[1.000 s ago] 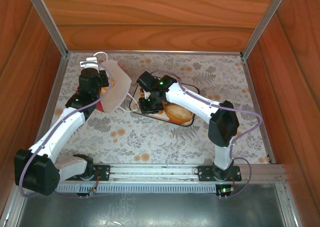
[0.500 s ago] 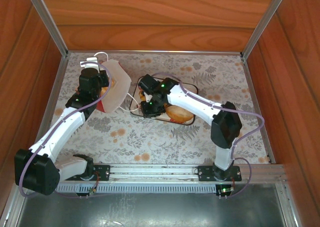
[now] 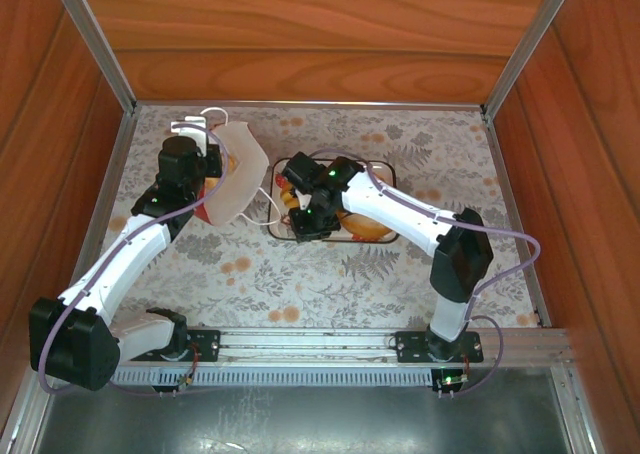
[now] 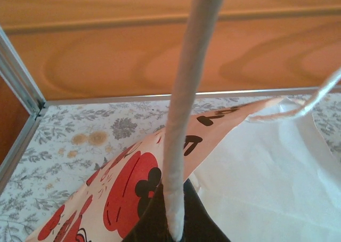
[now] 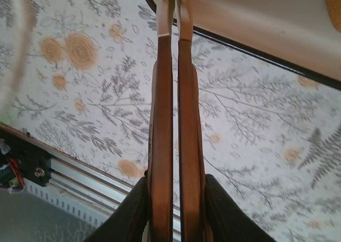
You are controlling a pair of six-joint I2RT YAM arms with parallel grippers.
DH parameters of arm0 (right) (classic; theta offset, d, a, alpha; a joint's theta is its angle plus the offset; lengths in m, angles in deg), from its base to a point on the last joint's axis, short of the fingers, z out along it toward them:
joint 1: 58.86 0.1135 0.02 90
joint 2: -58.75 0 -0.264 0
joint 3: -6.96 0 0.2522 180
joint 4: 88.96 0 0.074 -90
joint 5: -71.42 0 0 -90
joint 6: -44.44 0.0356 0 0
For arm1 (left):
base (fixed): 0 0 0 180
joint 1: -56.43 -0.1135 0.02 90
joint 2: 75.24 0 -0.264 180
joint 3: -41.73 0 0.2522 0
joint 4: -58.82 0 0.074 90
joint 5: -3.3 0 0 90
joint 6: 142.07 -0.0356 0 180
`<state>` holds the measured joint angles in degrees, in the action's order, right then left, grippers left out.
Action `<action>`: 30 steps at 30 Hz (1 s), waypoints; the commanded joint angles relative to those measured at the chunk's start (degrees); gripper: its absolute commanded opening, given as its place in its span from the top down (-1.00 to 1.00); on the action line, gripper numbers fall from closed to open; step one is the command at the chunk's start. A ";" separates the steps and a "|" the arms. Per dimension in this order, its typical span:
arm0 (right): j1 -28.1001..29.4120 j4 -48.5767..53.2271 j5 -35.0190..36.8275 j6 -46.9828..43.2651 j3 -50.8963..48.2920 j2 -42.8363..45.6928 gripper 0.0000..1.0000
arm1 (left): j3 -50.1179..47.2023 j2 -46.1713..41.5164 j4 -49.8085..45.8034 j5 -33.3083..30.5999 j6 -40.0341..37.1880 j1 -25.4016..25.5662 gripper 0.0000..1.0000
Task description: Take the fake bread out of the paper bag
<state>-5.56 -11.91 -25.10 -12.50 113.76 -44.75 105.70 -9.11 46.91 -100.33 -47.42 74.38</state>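
At the left, the left gripper (image 4: 173, 228) pinches the white cord handle (image 4: 184, 119) of the paper bag (image 3: 238, 174), holding it tipped; the thin paper is likely floppy and easy to tear. Further right, the right gripper (image 5: 175, 13) has its jaws closed on the tray (image 5: 250, 53) rim. Bread (image 3: 368, 229) on the tray looks light, stiff and smooth: pinch across its width.

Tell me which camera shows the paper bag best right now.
Top external: the whole paper bag shows, tilted over. Left wrist gives a close-up of parts: its cord handle pinched in the left hand, red print and white paper.
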 commanded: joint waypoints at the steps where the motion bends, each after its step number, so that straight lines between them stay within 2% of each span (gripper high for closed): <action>1: 0.14 7.04 4.90 0.30 5.12 3.61 0.48 | -1.74 -1.17 0.57 3.69 -3.91 -0.38 1.00; 7: 0.09 9.07 7.57 0.14 10.98 9.95 0.40 | -3.00 -1.37 0.51 5.95 -4.66 -0.25 1.00; 13: 0.10 0.74 4.26 -0.92 12.33 13.75 0.32 | -3.91 -1.79 0.53 8.13 -3.02 -0.06 1.00; 20: 0.64 0.38 0.69 -3.15 21.91 4.40 0.32 | -4.93 -2.74 0.57 8.46 -2.28 1.67 1.00; 24: 1.30 -0.33 -1.41 -2.85 23.78 -0.11 0.30 | -5.65 -3.06 0.61 7.70 -2.18 2.46 1.00; 30: 1.72 -0.35 0.26 -1.97 27.36 -6.65 0.24 | -6.62 -2.68 1.33 6.56 -1.88 3.85 1.00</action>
<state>-4.38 -11.30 -24.64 -14.36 137.71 -50.55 100.33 -11.77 48.88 -93.86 -50.68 77.36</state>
